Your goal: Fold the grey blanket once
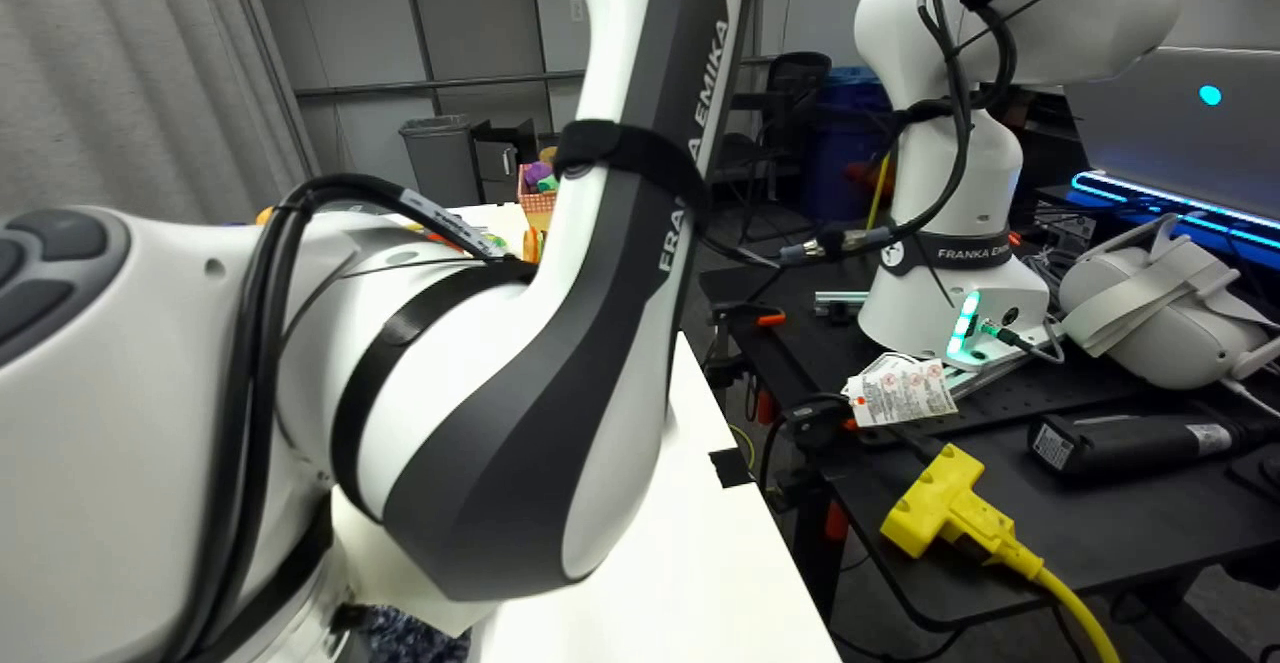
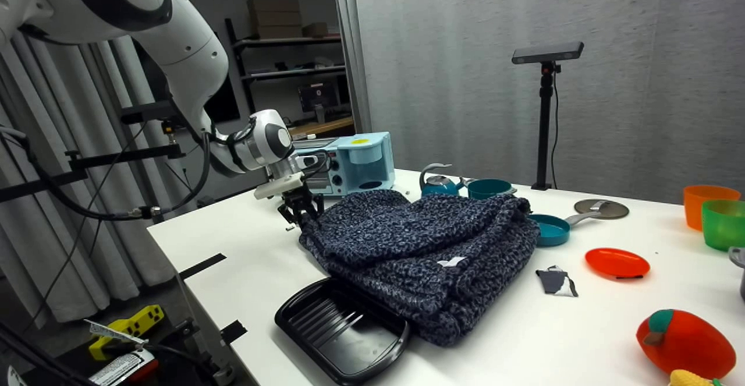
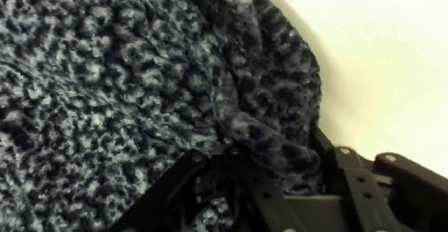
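On the table, the speckled grey blanket lies rumpled, jaws closing on a fold.

- In an exterior view, the tabletop burns out to blank white.
- A green light and a blue strip glow against dimmer surroundings.
- In an exterior view, soft light covers the curtain; the shelves sit dim.
- In the wrist view, the tabletop glares yellowish and soft shadow edges the grey blanket.
- Its fabric looks slightly blurred; the gripper is murky, detail thin.
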Tool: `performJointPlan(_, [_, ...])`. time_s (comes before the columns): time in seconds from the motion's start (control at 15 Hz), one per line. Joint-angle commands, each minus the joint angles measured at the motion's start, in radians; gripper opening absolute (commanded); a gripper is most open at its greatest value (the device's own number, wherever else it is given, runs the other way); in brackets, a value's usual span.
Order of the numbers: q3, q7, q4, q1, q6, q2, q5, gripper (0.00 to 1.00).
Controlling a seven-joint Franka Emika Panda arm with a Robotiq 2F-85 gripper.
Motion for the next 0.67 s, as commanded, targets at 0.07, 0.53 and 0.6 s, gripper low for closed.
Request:
performJointPlan(0.07, [0.003,0.049,0.039,0.008,-0.012,0.029,0.045,0.08])
performJointPlan(0.53, [0.018,0.048,-0.113,-0.057,-0.01,-0.161,0.164,0.03])
performJointPlan(0.6, [0.009,0.065,-0.119,-0.056,0.004,-0.171,0.168,0.03])
